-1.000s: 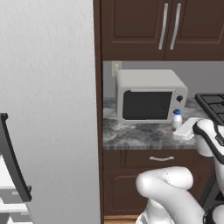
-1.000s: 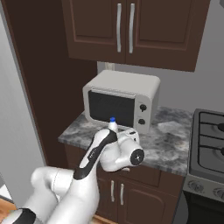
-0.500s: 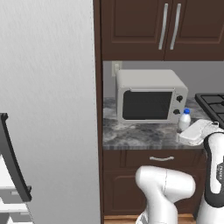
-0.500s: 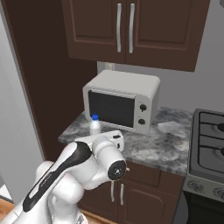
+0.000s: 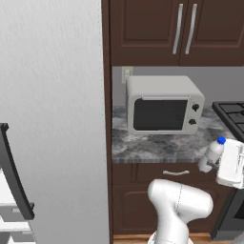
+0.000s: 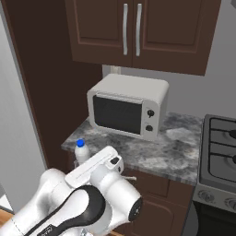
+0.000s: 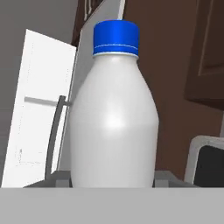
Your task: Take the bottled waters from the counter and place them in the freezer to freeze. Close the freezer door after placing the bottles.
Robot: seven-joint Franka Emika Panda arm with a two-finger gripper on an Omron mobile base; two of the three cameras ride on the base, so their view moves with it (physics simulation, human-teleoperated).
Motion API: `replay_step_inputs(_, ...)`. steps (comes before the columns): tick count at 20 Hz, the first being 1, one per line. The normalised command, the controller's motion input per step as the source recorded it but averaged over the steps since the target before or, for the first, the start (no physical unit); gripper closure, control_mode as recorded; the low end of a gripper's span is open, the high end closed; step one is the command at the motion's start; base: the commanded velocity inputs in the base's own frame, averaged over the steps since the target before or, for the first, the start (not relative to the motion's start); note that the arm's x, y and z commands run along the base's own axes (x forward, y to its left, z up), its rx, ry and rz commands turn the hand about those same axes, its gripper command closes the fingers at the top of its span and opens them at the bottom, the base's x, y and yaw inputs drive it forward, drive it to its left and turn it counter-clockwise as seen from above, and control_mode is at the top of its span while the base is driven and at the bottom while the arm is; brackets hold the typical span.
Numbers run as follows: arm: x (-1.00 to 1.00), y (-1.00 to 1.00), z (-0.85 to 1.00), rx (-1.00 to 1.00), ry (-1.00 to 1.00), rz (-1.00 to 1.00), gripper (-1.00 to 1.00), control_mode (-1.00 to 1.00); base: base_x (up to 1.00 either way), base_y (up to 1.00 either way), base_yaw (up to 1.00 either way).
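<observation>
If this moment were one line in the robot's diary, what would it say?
gripper: shut on blue-capped bottle | bottle: lifted off counter | freezer door: open

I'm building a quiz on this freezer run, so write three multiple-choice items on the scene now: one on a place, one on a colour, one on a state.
1. Where is the microwave?
A. on the marble counter
B. on the stove
C. on the floor

2. What colour is the cap of the bottle at the end effector?
A. red
B. blue
C. black

3. What state is the end effector in?
A. wide open, nothing in it
B. shut on a drawer handle
C. shut on the bottle

Answers: 1 A, the microwave stands on the counter. 2 B, the bottle has a blue cap. 3 C, the end effector grips the bottle at its base.
</observation>
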Motion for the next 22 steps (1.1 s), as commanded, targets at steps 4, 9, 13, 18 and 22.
replay_step_inputs(4,-0.78,0.42,0.31,-0.13,-0.09,0.34,1.0,-1.0,0.0,0.0,0.0)
replay_step_inputs(9,-0.2,0.62,0.11,-0.03,0.11,0.22,1.0,-1.0,0.0,0.0,0.0)
replay_step_inputs(13,0.0,0.2,-0.41,-0.11,0.06,0.02,1.0,-1.0,0.0,0.0,0.0)
replay_step_inputs(18,0.07,0.17,-0.3,-0.01,-0.02,0.0,1.0,-1.0,0.0,0.0,0.0)
replay_step_inputs(22,0.13,0.01,-0.03,0.0,-0.02,0.0,1.0,-1.0,0.0,0.0,0.0)
